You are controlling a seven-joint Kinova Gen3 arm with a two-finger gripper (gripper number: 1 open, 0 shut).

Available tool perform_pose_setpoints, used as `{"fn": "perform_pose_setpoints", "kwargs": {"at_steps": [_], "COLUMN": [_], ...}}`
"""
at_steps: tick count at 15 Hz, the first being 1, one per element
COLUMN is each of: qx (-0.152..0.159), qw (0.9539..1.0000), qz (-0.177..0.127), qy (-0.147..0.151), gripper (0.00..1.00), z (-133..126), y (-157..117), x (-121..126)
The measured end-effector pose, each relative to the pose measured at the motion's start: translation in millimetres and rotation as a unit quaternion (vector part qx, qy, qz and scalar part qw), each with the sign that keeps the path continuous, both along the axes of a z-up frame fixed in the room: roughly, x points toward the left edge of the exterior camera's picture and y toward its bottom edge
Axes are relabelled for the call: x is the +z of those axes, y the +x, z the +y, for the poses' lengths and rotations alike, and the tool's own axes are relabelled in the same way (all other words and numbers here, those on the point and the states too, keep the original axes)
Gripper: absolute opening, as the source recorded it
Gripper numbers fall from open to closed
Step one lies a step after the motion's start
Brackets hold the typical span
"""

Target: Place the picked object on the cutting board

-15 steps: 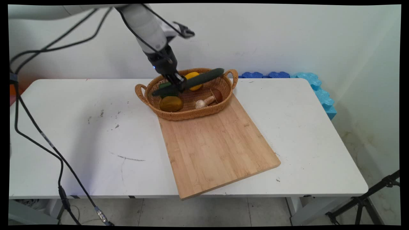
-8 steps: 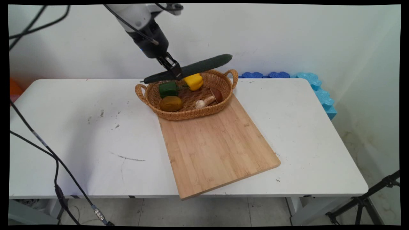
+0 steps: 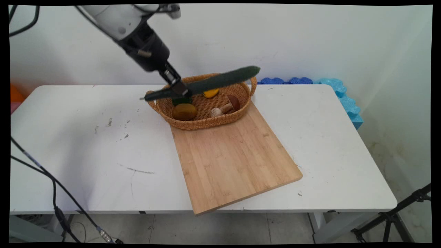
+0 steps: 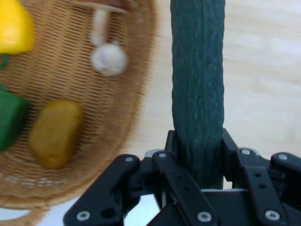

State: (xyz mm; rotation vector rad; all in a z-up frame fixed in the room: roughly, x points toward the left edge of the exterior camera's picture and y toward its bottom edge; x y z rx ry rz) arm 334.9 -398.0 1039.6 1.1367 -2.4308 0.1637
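My gripper [image 3: 181,90]: clamped on the long dark green cucumber [image 4: 198,80], held aloft. Below it I see: oval woven wicker basket [image 3: 206,123] containing brown potato [image 4: 56,132], mushroom [image 4: 106,52], yellow pepper [image 4: 14,27].

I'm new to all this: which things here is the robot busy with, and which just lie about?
Busy with: gripper shut on cucumber, lifted above basket.

Lying about: potato, mushroom, yellow pepper, green pepper in basket; board; table.
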Motion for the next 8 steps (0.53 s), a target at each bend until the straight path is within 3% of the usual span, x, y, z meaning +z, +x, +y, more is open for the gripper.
{"fn": "perform_pose_setpoints", "kwargs": {"at_steps": [4, 8], "qx": [-0.024, -0.016], "qw": [0.9996, 0.9995], "qz": [-0.008, -0.022], "qy": [0.009, 0.013], "gripper": [0.0, 0.0], "z": [39.6, 63.9], "y": [-18.0, -37.0], "x": [-35.9, -75.6]}}
